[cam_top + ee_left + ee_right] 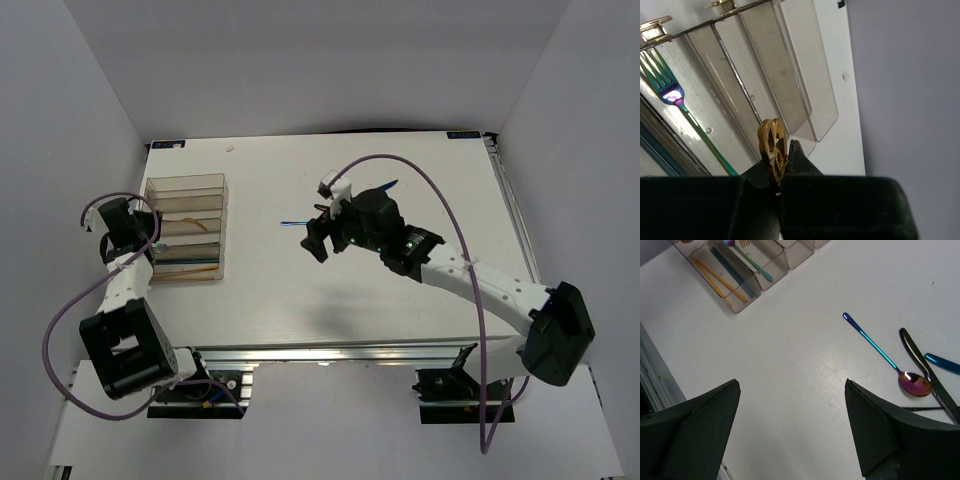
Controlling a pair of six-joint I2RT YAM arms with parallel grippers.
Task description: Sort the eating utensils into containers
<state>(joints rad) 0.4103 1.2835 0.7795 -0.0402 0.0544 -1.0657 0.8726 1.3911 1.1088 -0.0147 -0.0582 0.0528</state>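
White tabletop (270, 300), brown tray (186, 180): left end effector (780, 161) pinches a gold handle (771, 141) thinly, it may slip; right end effector (791, 385) is wide open

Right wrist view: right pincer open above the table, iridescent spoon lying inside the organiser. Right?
No. The iridescent spoon lies on the bare table, well clear of the organiser; the right wrist view shows it. The right pincer is open above the table, as stated.
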